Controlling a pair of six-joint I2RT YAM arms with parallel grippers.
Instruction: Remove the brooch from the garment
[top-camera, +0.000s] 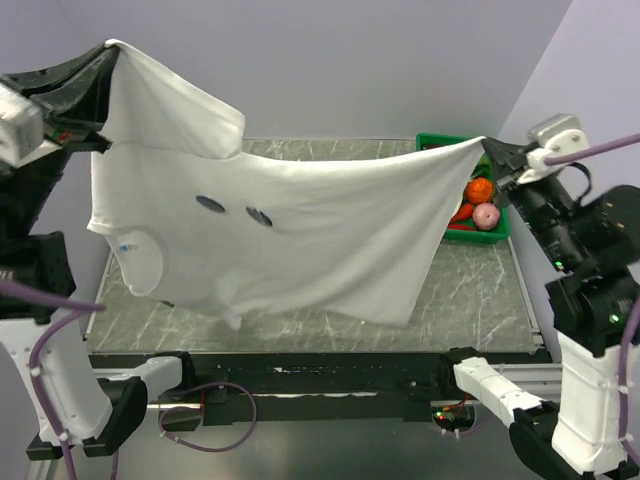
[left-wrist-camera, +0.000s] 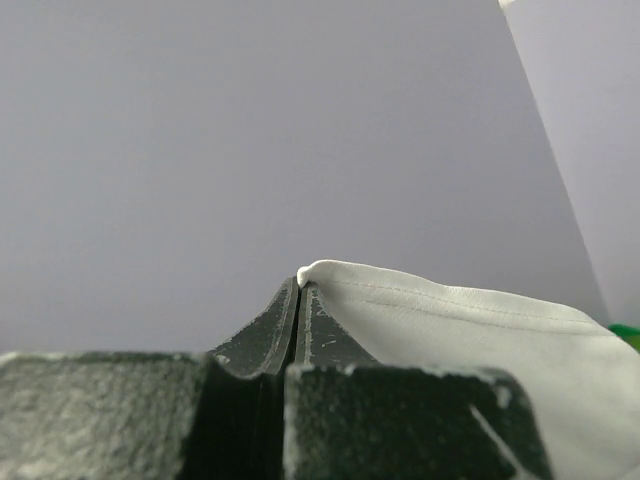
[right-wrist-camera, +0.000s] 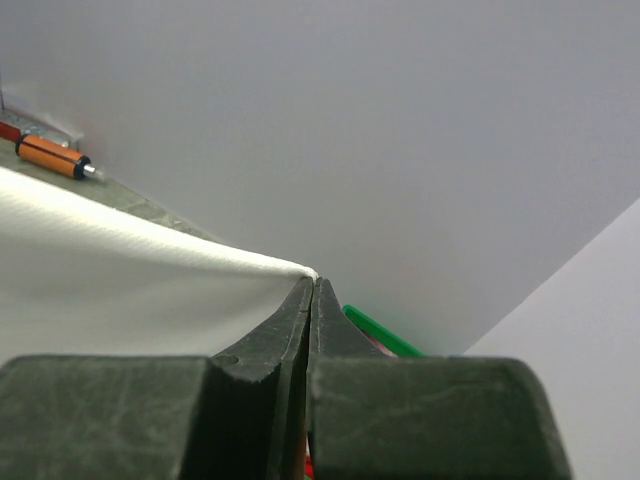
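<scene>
The white garment (top-camera: 320, 235) hangs spread in the air above the table, stretched between my two grippers. My left gripper (top-camera: 112, 50) is shut on one edge of it, high at the far left; the pinch also shows in the left wrist view (left-wrist-camera: 300, 283) with cloth (left-wrist-camera: 480, 330) trailing right. My right gripper (top-camera: 487, 144) is shut on the opposite corner at the right; in the right wrist view (right-wrist-camera: 314, 280) cloth (right-wrist-camera: 120, 280) trails left. Two small dark round discs sit on the shirt front; I take the left one as the brooch (top-camera: 210, 203), the other disc (top-camera: 259, 215) beside it. The light-blue neck label (top-camera: 125, 247) faces left.
A green bin (top-camera: 440, 141) at the back right holds an orange ball (top-camera: 479, 190) and a pink ball (top-camera: 486, 215). The grey marbled table (top-camera: 480, 300) lies under the shirt. An orange cylinder (right-wrist-camera: 52, 156) lies at the table's far edge.
</scene>
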